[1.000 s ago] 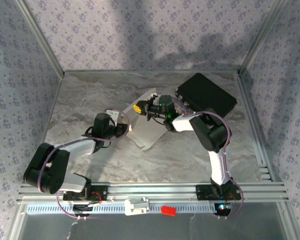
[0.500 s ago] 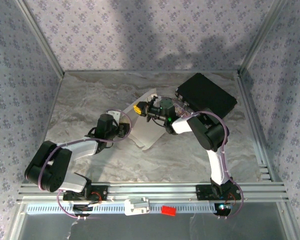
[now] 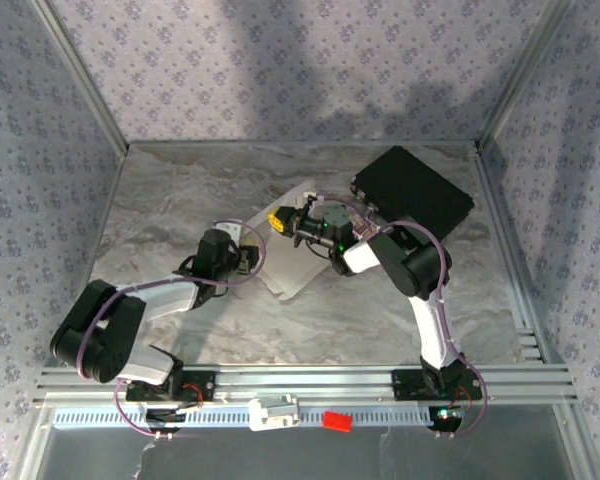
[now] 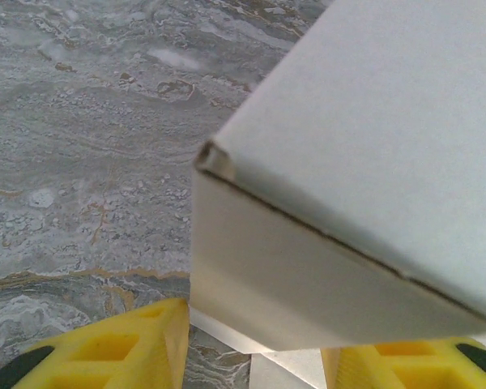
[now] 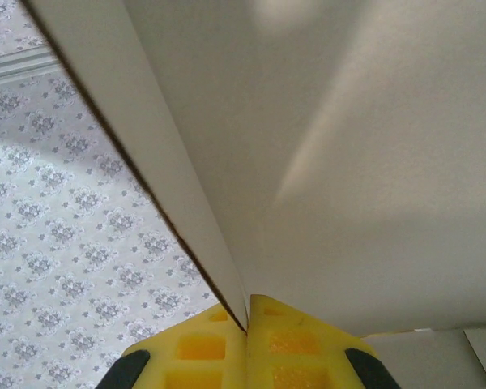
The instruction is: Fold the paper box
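Note:
The white paper box (image 3: 288, 262) lies partly folded at the table's middle, between my two grippers. My right gripper (image 3: 278, 218) is at the box's far edge, shut on a raised panel; its yellow fingers (image 5: 292, 348) meet on the cardboard edge (image 5: 186, 203) at the right gripper (image 5: 247, 324). My left gripper (image 3: 246, 258) is at the box's left side. There the left gripper (image 4: 255, 336) stands open. A creased wall of the paper box (image 4: 308, 267) leans over its yellow fingers (image 4: 121, 348), and a flat panel lies between them.
A black rectangular case (image 3: 413, 190) lies at the back right, close behind the right wrist. Patterned walls close off the left, back and right. A metal rail (image 3: 310, 382) runs along the near edge, with a white clip (image 3: 273, 411) and a red piece (image 3: 337, 421).
My left arm has barely moved. The right wrist has shifted slightly nearer, and the box looks more closed up.

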Robot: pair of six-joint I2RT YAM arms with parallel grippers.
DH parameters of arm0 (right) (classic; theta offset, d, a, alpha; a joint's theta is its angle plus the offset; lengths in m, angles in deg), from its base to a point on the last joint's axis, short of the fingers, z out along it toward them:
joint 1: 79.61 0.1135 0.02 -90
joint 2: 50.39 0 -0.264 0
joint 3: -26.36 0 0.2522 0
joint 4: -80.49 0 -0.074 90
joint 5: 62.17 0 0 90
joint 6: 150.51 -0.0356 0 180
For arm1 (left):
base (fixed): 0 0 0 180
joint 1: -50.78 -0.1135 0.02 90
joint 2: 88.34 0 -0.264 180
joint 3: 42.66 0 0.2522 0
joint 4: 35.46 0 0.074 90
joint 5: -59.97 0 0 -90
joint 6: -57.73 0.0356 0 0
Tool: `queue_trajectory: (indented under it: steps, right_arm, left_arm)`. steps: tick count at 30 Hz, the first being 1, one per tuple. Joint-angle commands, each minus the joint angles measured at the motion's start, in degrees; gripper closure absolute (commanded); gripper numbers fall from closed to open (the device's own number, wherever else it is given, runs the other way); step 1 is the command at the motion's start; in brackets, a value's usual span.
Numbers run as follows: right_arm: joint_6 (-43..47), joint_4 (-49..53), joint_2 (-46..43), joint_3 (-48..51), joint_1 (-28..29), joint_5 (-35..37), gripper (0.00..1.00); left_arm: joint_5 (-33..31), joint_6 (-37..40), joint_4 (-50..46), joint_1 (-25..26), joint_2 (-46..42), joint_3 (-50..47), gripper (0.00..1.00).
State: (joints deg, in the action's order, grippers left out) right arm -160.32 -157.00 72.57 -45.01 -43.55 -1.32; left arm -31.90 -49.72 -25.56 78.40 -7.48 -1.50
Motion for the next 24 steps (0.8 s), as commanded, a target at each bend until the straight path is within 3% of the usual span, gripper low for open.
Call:
queue_trajectory:
  steps: [1,20,24]
  right_arm:
    - [-0.7,10.0,3.9,2.5,2.1,-3.4,1.0]
    - [-1.7,13.4,3.8,-0.6,3.0,-3.5,1.0]
    - [-2.3,14.0,3.6,-1.6,3.3,-3.1,1.0]
  left_arm:
    - [-4.6,-0.8,2.8,0.3,1.2,1.3,0.55]
    - [-7.4,-2.0,0.8,2.2,4.7,5.5,0.81]
    - [-10.4,-4.0,-1.8,3.4,5.2,7.0,0.94]
